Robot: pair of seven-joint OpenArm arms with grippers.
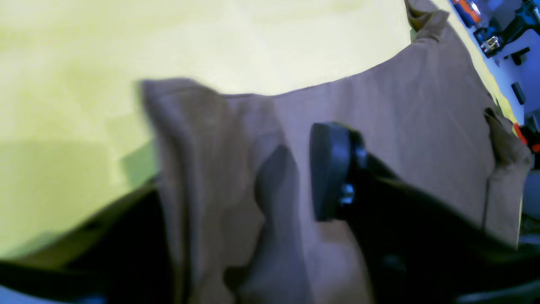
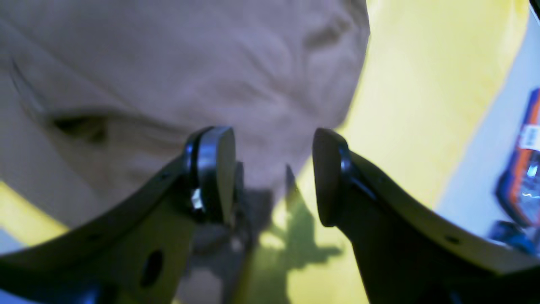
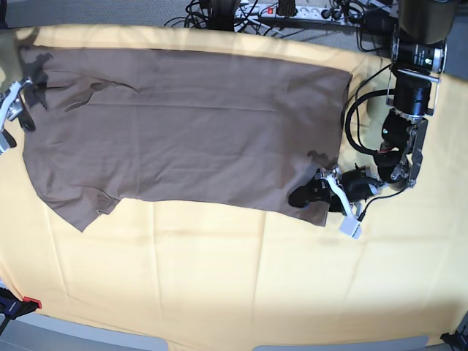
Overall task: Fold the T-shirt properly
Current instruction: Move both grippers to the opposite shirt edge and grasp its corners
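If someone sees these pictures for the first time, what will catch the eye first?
The big brown T-shirt lies spread flat across the far half of the yellow cloth that covers the table. At the base view's right, the left claw sits at the shirt's near corner, where its wrist view shows a fold of fabric raised between the pads. At the far left edge, the right claw is open over the shirt's rumpled end.

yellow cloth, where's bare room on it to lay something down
The widest free patch of the yellow cloth runs along the near side, below the T-shirt edge. A smaller bare patch lies at the right end, beyond the left tool. It is crowded at the shirt's lower right corner, which that tool is closing on, and at the left edge by the open right tool.
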